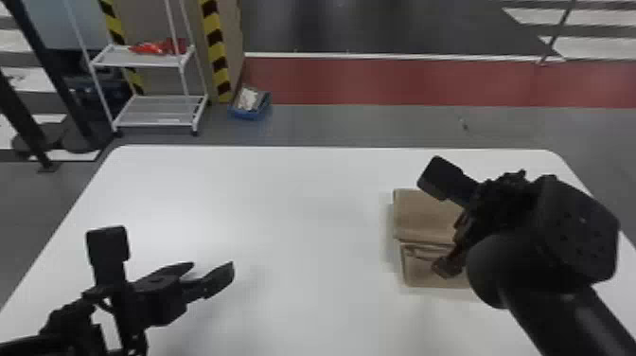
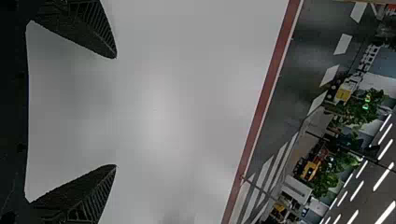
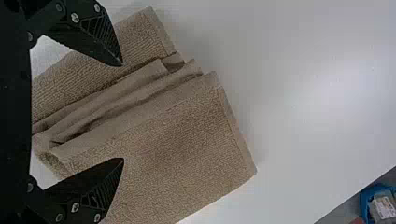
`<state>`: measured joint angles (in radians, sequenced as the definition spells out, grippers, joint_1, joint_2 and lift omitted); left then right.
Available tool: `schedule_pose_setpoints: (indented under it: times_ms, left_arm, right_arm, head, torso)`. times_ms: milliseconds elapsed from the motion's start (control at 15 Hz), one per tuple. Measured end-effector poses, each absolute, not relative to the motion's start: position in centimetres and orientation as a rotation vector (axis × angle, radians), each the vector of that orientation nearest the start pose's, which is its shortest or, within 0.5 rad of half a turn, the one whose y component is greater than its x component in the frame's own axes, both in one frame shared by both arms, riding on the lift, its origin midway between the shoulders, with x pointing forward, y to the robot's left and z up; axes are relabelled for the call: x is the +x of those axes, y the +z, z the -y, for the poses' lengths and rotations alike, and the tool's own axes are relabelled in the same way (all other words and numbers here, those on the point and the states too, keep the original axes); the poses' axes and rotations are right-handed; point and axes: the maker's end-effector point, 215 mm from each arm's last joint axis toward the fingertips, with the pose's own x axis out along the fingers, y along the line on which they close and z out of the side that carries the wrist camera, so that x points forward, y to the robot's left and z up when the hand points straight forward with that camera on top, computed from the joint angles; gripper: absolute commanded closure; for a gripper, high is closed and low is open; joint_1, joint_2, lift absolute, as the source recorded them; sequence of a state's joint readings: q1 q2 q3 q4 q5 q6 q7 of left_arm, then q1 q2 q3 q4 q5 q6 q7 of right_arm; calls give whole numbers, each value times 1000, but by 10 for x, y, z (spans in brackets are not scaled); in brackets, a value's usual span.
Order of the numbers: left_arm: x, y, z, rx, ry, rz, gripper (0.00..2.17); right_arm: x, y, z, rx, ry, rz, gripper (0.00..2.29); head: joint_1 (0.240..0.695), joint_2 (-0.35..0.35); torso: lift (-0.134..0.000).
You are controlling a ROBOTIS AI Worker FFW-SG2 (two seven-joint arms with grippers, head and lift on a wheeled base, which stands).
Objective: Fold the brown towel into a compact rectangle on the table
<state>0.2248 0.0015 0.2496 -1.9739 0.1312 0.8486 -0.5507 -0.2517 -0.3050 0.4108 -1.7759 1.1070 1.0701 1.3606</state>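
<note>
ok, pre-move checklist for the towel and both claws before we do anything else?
- Right claw open: ok, fingers wide apart.
- Right claw lined up with towel: ok, it is above it.
- Fingertips touching cloth: cannot tell.
- Towel a neat rectangle: not ok, loose folds bunch between two flatter sections.
- Towel fully on table: ok, white tabletop shows around it.
- Left claw away from towel: ok, open over bare table.

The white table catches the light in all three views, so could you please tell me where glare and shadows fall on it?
Head view: a soft sheen on the left half of the white table, faint shadow along the left edge of the brown towel; left wrist view: a pale bright patch near the middle; right wrist view: a bright patch away from the towel, soft shading beside it.
</note>
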Motion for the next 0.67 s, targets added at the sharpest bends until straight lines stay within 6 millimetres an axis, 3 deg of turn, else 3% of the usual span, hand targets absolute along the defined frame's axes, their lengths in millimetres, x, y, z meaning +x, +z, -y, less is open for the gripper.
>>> schedule_pose_setpoints:
  times_ms: [400,667]
  left_arm:
    - [457,-455,-224,-317,-346,-591,36]
    - [456,-456,-225,-319,-346,-590,36]
  right_arm:
    - [498,-443,236,-851,598,-1084,188]
    - [495,-445,236,-841,597,-1086,188]
  head:
    - [695,-15]
    - [695,-13]
  torso:
    - [-124]
    - [-124]
